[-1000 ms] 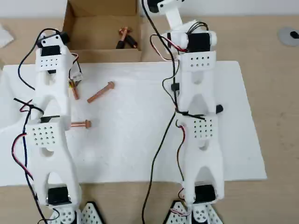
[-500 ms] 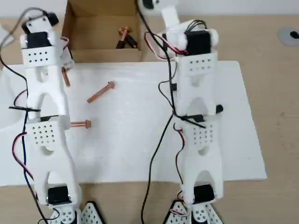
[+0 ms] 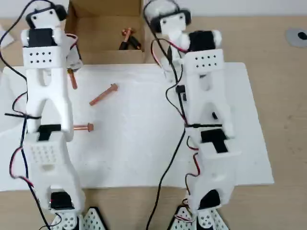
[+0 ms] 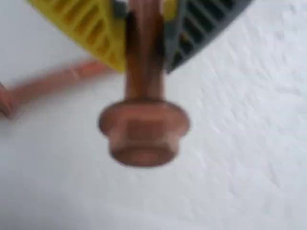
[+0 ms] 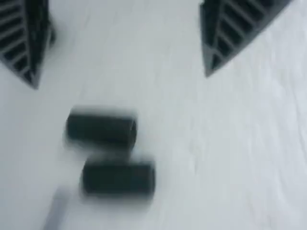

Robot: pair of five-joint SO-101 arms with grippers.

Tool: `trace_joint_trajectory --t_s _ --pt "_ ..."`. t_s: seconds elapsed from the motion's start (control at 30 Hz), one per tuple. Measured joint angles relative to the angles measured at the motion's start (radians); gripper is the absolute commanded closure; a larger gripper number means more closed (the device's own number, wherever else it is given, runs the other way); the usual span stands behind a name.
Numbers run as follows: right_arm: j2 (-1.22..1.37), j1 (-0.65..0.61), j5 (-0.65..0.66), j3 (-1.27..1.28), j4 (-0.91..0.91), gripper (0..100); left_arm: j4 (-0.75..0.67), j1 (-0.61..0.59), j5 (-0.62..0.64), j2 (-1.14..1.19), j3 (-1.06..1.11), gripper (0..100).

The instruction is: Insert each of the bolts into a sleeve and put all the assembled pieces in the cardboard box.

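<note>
A white mat (image 3: 144,143) is being used as the work surface. At upper left, beside the cardboard box (image 3: 72,28), a bolt (image 4: 144,120) is being clamped by the outstretched left gripper (image 4: 144,28), with its axis nearly up-down the frame and its head lowest. The right gripper (image 5: 120,48) is being held apart over two parallel sleeves (image 5: 100,127).
</note>
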Motion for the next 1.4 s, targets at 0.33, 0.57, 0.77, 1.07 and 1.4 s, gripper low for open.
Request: trace_joint_trajectory --t_s 0.33,0.57,0.77,1.07,1.4 --pt "-0.009 0.058 -0.114 0.091 -0.021 74.2 -0.063 0.054 -0.006 -0.588 0.427 99" --pt "0.106 0.057 -0.267 0.106 -0.103 74.2 -0.388 0.054 -0.097 -0.999 1.031 99" --pt "0.193 0.040 -0.377 0.084 -0.221 74.2 -0.658 0.054 -0.141 -1.309 1.508 99" --pt "0.278 0.040 -0.523 0.026 -0.281 74.2 -0.715 0.054 -0.143 -1.407 1.669 99" --pt "0.341 0.040 -0.601 0.025 -0.377 74.2 -0.715 0.054 -0.143 -1.412 1.682 99"
